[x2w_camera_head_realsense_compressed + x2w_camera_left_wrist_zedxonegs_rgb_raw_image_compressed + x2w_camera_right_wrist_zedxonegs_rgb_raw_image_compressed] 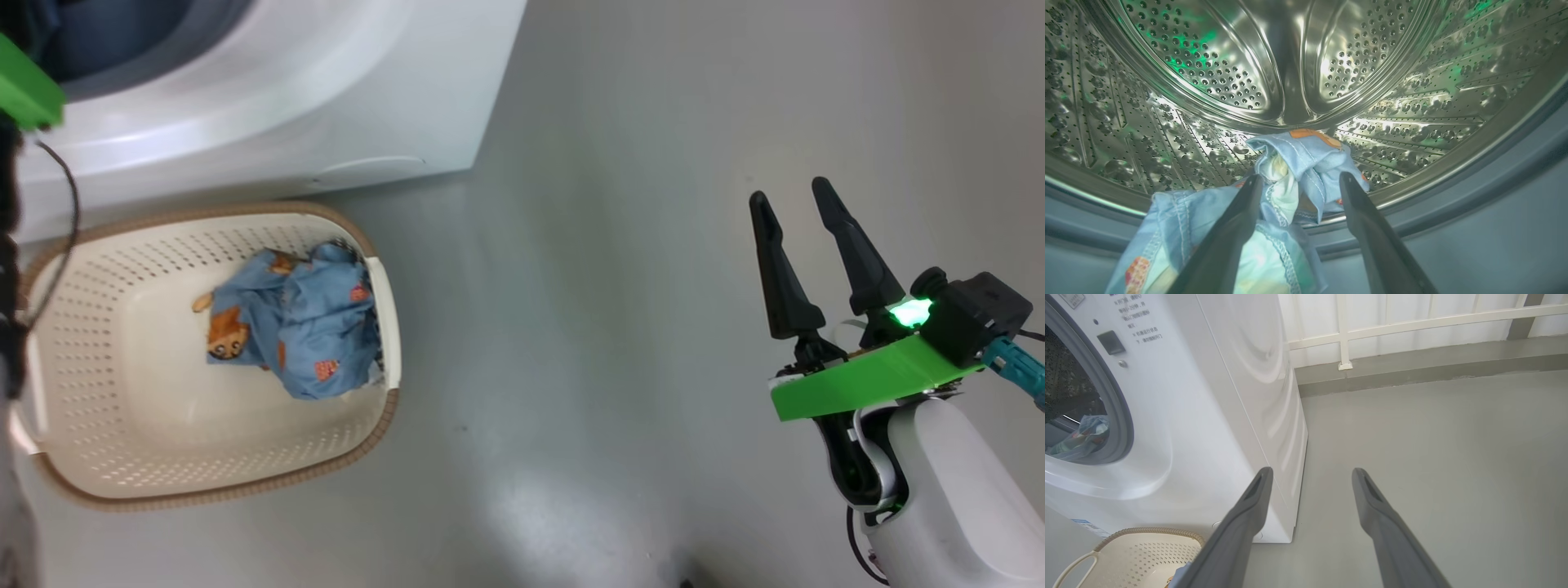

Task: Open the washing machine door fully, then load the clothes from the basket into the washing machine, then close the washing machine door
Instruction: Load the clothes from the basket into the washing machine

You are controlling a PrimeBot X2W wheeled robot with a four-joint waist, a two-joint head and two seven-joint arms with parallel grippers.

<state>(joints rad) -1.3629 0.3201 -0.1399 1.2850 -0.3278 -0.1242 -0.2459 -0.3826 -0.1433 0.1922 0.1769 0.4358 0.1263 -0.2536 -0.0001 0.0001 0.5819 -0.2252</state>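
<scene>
The left gripper (pixel 1298 181) reaches into the washing machine (pixel 286 106). Its fingers (pixel 1229 237) are spread wide and released. A piece of the clothes (pixel 1310 155) lies loose between them at the front edge of the steel drum (pixel 1208 61) and spills over the grey seal (pixel 1494 228). Another blue piece (pixel 298 327) sits against the right side of the basket (pixel 122 392), which stands on the floor (pixel 612 327) just in front of the machine. The right gripper (pixel 790 189) hovers over the floor, well apart from the basket, fingers parted.

The basket (pixel 106 343), holding clothes (pixel 302 322), stands before the washing machine (pixel 286 106), perhaps touching.
</scene>
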